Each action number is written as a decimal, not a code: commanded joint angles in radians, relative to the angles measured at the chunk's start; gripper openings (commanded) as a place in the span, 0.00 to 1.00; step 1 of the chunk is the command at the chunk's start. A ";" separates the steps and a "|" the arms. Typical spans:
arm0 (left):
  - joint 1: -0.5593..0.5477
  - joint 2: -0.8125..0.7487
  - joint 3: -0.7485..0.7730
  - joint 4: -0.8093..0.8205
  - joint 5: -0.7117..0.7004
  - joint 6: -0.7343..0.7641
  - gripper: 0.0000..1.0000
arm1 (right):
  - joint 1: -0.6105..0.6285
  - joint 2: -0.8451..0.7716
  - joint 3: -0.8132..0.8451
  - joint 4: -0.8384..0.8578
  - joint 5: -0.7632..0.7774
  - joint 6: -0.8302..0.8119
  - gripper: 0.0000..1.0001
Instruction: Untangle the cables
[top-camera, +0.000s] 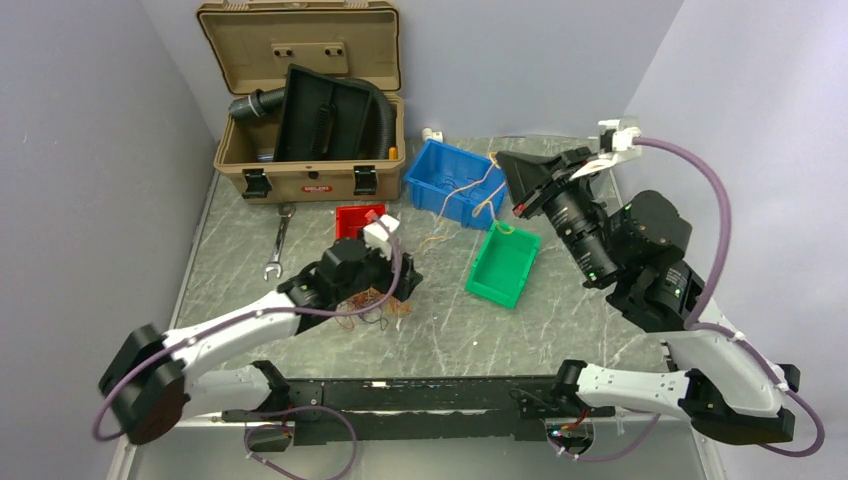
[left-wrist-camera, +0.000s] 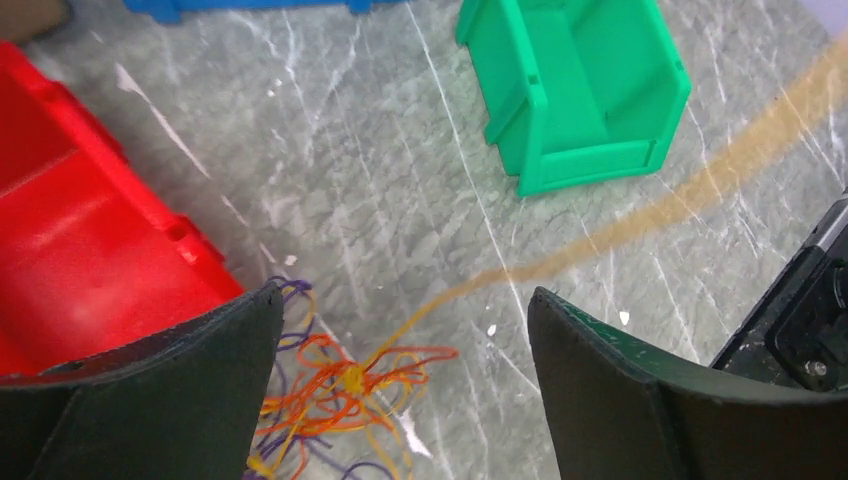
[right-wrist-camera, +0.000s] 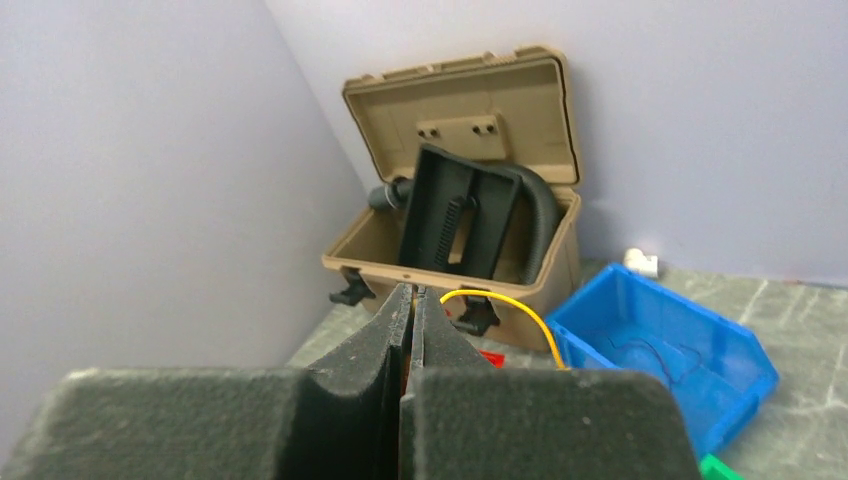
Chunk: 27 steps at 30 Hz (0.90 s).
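Observation:
The cables (left-wrist-camera: 340, 385) lie as a small tangle of orange, yellow and purple strands on the marble tabletop. My left gripper (left-wrist-camera: 405, 295) hovers well above the tangle, open, with its fingers (left-wrist-camera: 150, 390) on either side and nothing between them. One yellow strand (left-wrist-camera: 700, 185) runs taut from the tangle up to the right. In the top view the tangle (top-camera: 372, 303) sits under the left gripper (top-camera: 395, 278), and thin strands (top-camera: 482, 195) cross the blue bin toward my raised right gripper (top-camera: 508, 163). The right gripper (right-wrist-camera: 412, 290) is shut on a yellow cable (right-wrist-camera: 500, 300) that loops out beside it.
An open tan toolbox (top-camera: 300, 175) with a black hose stands at the back left. A blue bin (top-camera: 440, 165), a green bin (top-camera: 503, 265) and a red bin (top-camera: 355, 218) stand mid-table. A wrench (top-camera: 278, 240) lies left of the red bin.

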 joint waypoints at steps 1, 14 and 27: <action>-0.004 0.209 0.103 0.057 0.036 -0.059 0.91 | 0.001 0.022 0.143 0.083 -0.022 -0.054 0.00; -0.003 0.040 -0.143 -0.064 -0.055 -0.238 0.55 | 0.000 -0.081 0.143 0.186 0.252 -0.221 0.00; -0.001 -0.254 -0.051 -0.430 -0.095 -0.156 0.50 | -0.001 -0.179 -0.322 -0.178 0.172 0.201 0.00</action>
